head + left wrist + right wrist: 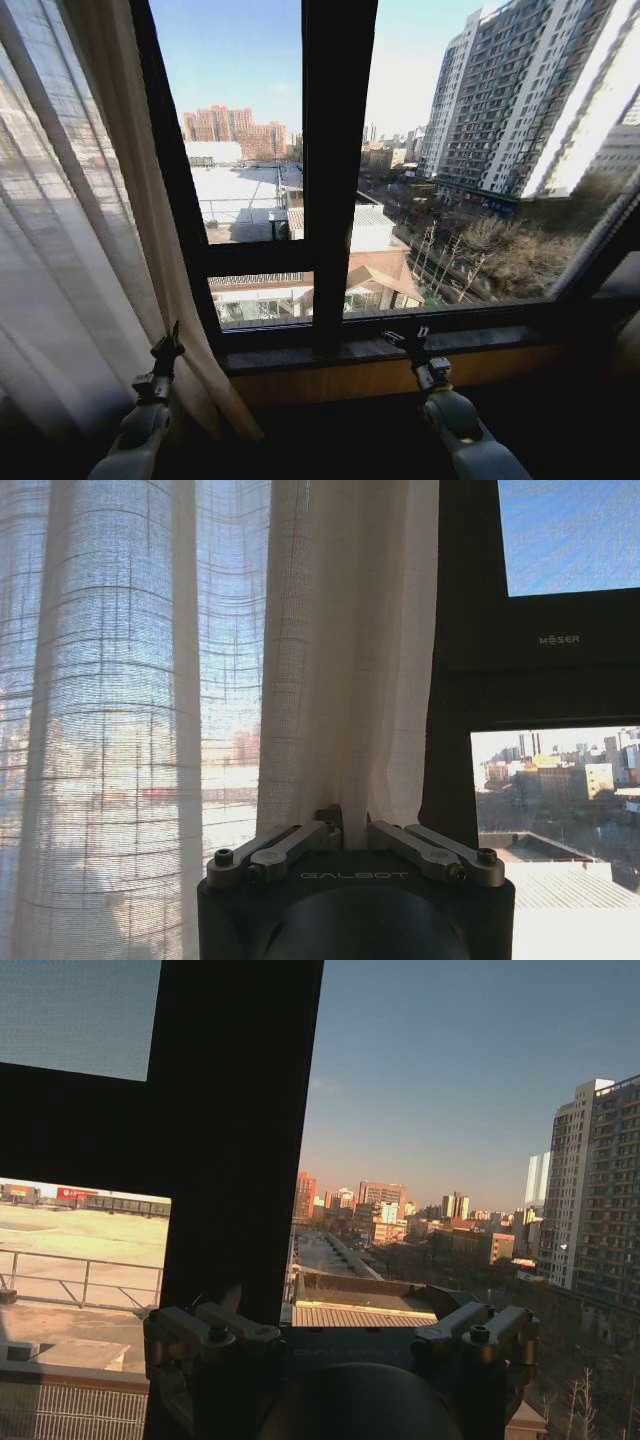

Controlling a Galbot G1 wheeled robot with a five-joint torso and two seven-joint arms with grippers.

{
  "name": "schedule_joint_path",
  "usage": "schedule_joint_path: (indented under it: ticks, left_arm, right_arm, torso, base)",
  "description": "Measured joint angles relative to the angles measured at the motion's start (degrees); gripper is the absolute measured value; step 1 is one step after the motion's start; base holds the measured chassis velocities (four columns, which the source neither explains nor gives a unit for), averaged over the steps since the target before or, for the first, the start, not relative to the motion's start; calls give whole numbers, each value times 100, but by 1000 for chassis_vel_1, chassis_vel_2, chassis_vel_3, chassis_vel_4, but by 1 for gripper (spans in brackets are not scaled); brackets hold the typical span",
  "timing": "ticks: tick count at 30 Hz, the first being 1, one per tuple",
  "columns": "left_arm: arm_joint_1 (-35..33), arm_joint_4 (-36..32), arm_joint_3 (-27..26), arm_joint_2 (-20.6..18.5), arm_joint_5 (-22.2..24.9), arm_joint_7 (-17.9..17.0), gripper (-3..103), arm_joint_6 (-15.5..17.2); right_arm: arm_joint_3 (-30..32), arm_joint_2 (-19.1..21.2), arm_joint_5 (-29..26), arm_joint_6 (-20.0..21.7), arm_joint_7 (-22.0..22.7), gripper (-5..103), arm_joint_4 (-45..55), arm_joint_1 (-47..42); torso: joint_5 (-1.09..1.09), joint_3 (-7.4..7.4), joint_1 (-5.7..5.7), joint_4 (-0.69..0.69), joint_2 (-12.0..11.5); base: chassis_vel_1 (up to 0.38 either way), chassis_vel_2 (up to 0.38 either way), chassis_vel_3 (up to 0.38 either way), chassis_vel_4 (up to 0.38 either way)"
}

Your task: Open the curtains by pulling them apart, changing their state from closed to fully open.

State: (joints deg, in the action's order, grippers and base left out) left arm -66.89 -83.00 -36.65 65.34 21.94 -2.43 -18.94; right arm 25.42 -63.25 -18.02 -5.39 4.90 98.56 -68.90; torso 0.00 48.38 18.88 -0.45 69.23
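Observation:
The sheer cream curtain (80,250) hangs bunched at the left of the window, and the glass to its right is uncovered. My left gripper (168,340) is low at the curtain's inner edge. In the left wrist view the left gripper (355,825) is shut on a fold of the pleated curtain (330,680). My right gripper (412,335) stands by the sill to the right of the central frame bar, apart from any fabric. The right wrist view shows the right gripper (340,1325) open and holding nothing. A thin pale band (600,235) slants along the window's right edge; I cannot tell whether it is curtain.
A dark window frame (335,150) with a thick vertical bar and a crossbar fills the middle. A stone sill (350,350) runs below it over a wooden ledge. City buildings lie beyond the glass.

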Motion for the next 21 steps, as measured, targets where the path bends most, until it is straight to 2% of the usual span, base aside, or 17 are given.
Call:
schedule_joint_path:
  ticks: [21]
  left_arm:
    - [16, 87, -45, -103, 35, -63, 0, -7]
  right_arm:
    - [0, 0, 0, 0, 0, 100, 0, 0]
  torso:
    - [0, 0, 0, 0, 0]
  base:
    - [412, 305, -409, -295]
